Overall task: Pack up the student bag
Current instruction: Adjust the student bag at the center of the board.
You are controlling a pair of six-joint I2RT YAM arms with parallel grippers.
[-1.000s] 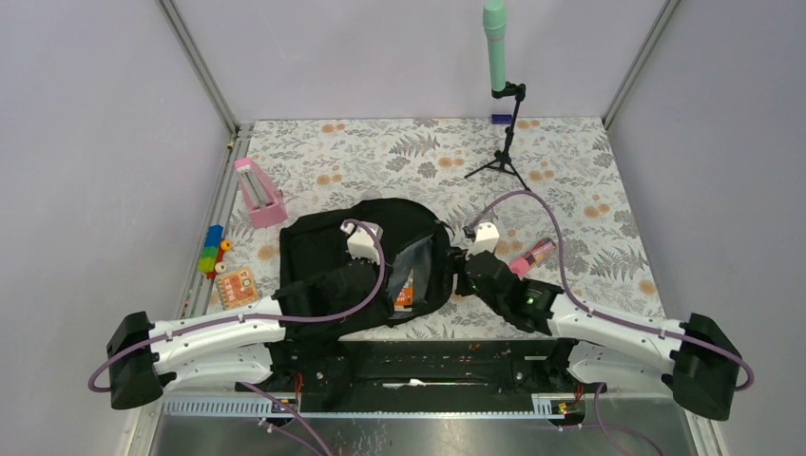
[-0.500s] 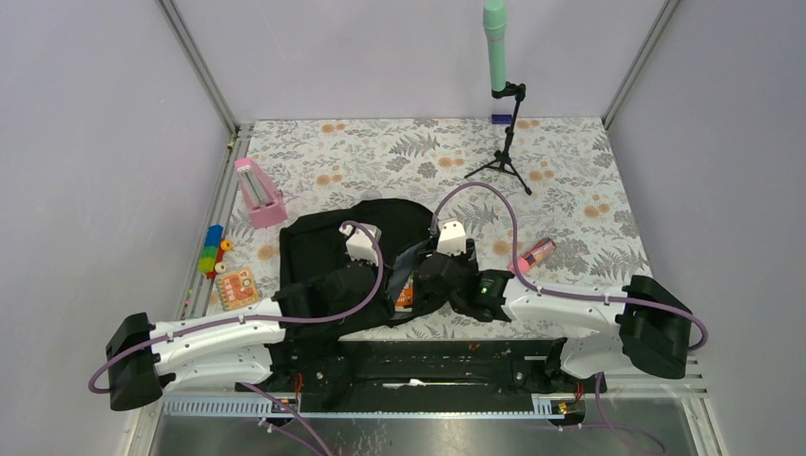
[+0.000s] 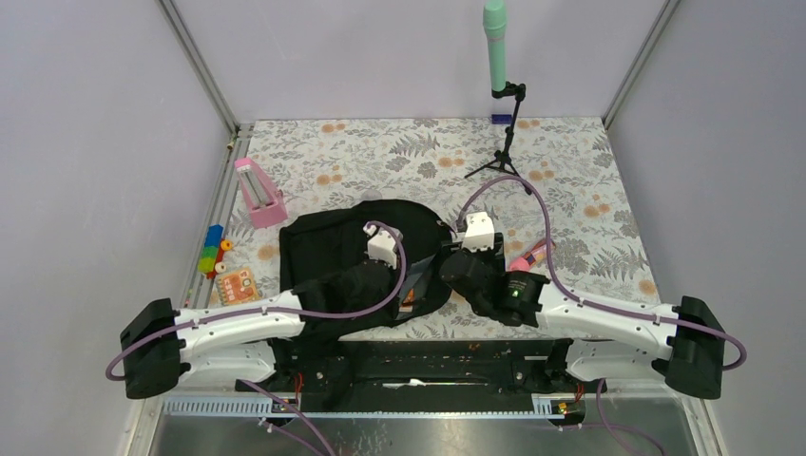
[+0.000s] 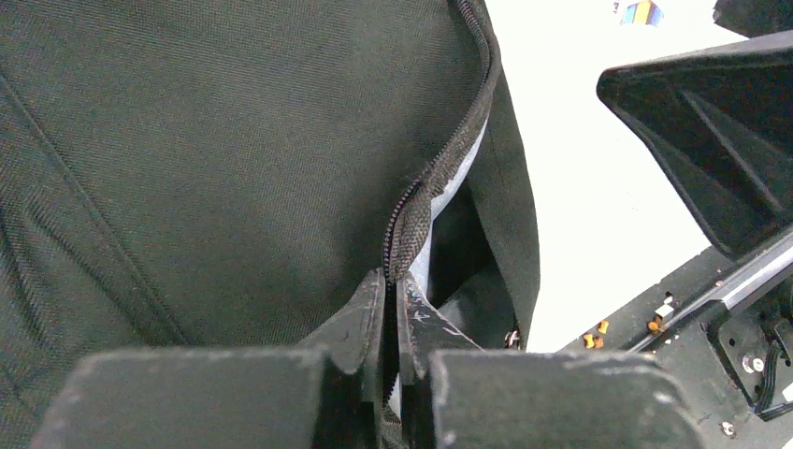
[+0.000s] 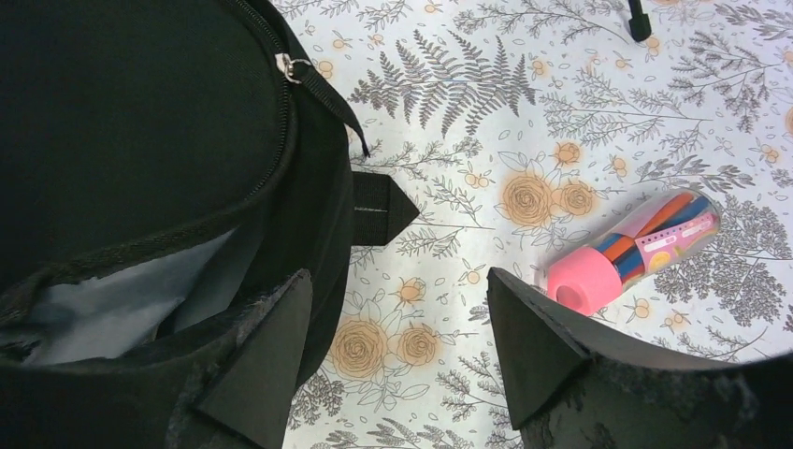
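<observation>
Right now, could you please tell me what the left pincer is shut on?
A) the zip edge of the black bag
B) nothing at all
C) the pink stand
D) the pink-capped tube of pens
A: the left wrist view shows the left pincer shut with the zip edge of the student bag pinched in it; the pen tube lies loose, untouched.

One student bag (image 3: 323, 252); one pink-capped pen tube (image 3: 532, 255) at its 3 o'clock; at 9 o'clock, one pink metronome (image 3: 259, 193), one cluster of coloured blocks (image 3: 211, 249), one orange card (image 3: 236, 285); one tripod (image 3: 502, 152) at 1 o'clock.
</observation>
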